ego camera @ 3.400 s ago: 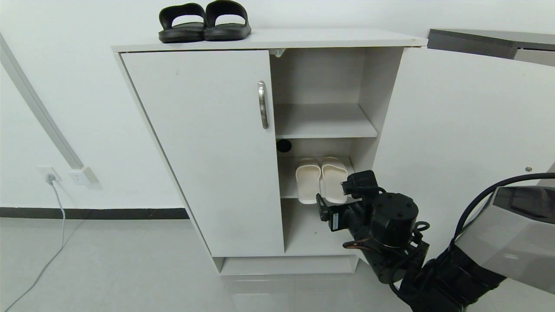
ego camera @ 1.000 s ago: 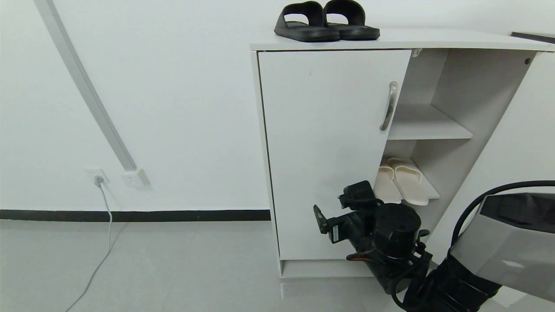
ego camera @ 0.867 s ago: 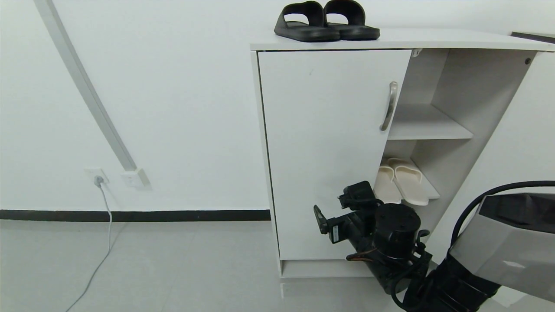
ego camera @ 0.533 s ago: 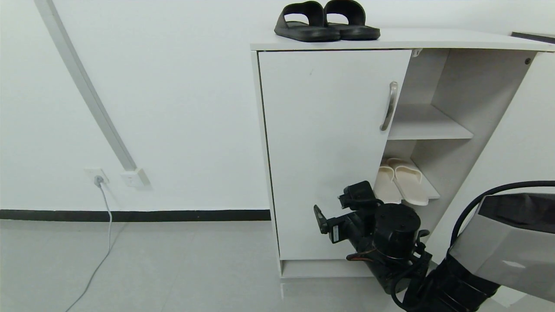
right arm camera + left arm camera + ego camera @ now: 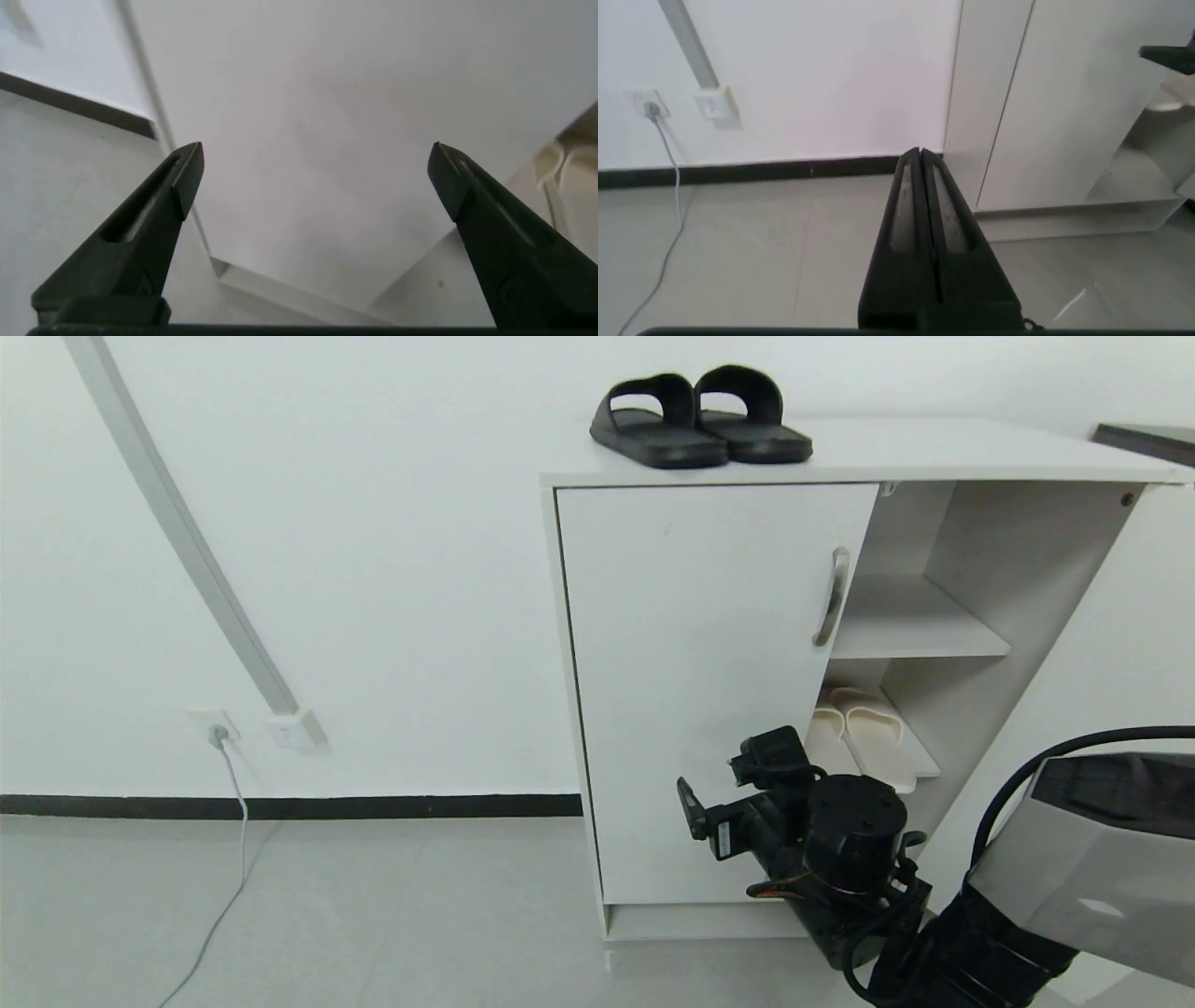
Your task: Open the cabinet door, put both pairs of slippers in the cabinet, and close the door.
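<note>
With the white slippers [image 5: 864,733] shelved, the wide-open, empty right jaws should next reach the black slippers [image 5: 700,418] atop the cabinet [image 5: 709,709]; the left jaws are closed and empty.

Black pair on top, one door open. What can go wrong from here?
1. The black slippers sit on the cabinet top, well above the right tool, which hangs open low in front of the shut left door. Rising from there, it may clip that door or its handle.
2. The white slippers seem to lie far forward inside. If they stick out, the open door may catch them when shut.
</note>
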